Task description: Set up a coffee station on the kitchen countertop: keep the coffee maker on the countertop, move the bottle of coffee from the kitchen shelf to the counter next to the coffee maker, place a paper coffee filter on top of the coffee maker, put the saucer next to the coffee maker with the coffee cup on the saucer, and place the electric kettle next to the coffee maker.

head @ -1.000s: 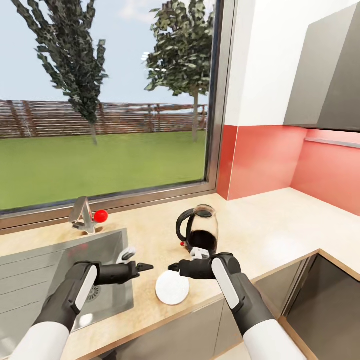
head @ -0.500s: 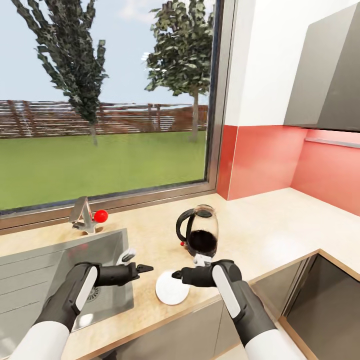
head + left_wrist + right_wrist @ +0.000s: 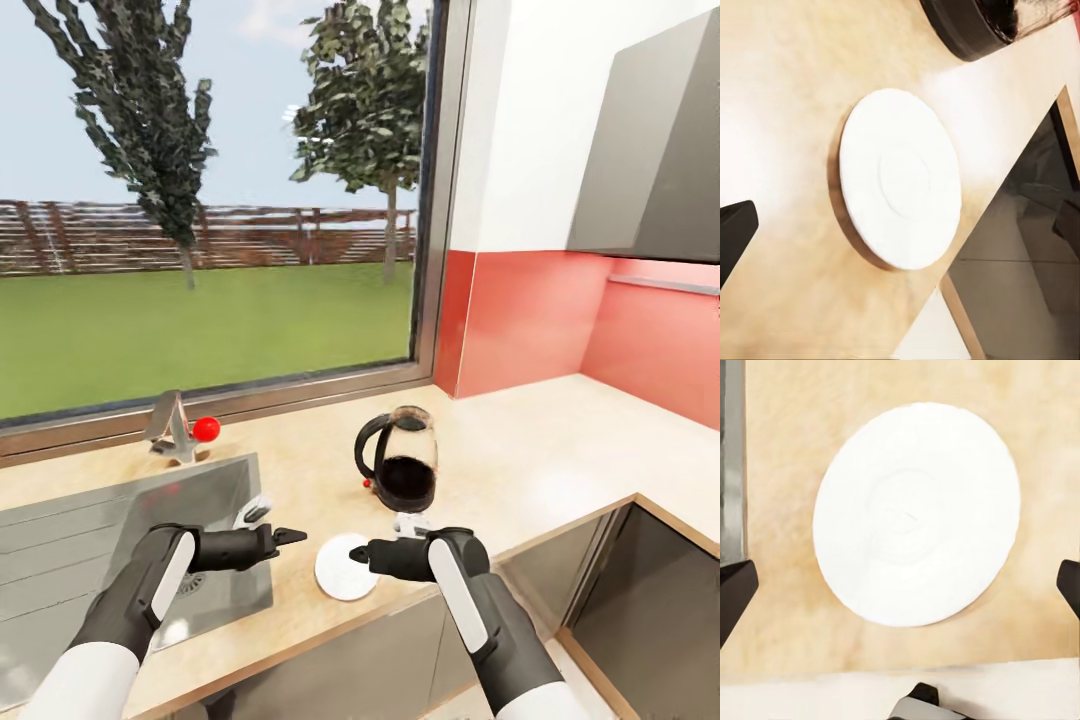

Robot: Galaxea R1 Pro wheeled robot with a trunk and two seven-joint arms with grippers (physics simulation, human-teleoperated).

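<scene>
Head view: the saucer lies flat on the counter near its front edge, between the two end effectors. Right end effector hovers over the saucer's right rim; in the right wrist view its two dark fingertips sit wide apart at either side of the frame with the saucer between and beyond them, so it is released and grasping nothing. Left end effector is just left of the saucer, above the counter strip beside the sink; one dark fingertip shows at the frame edge in the left wrist view, and I cannot tell whether this end effector is released or clenched. The electric kettle stands upright behind the right end effector, apart from the saucer, handle toward the sink side. Faucet with red knob sits behind the sink, well beyond the left end effector.
</scene>
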